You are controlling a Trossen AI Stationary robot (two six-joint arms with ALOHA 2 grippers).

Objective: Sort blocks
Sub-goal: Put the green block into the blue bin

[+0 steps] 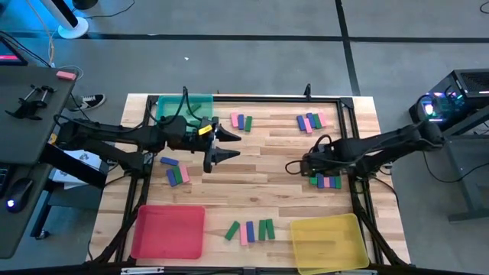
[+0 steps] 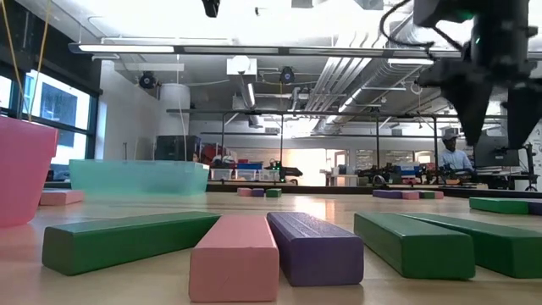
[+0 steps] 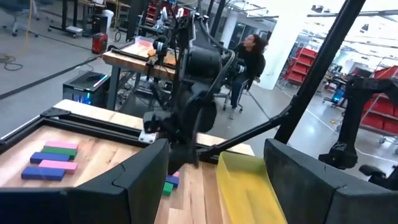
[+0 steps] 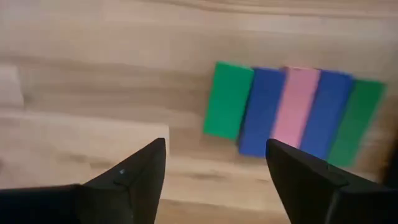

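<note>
Parted and empty, both grippers' jaws hold nothing; blocks (image 1: 246,231) lie unsorted mid-frame, red and yellow trays (image 1: 169,231) apparently empty.

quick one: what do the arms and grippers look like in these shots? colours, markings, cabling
Both arms are matte black and jointed. The left gripper has two black, wedge-shaped fingers and a small yellow marking just behind it. The right gripper has the same broad, angular black fingers. Black cables loop along the left arm, and another loops beside the right wrist.

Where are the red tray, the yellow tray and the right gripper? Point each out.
red tray (image 1: 168,231), high view, its floor.
yellow tray (image 1: 328,241), high view, its floor.
right gripper (image 4: 214,163), right wrist view, midway between its open fingertips.
</note>
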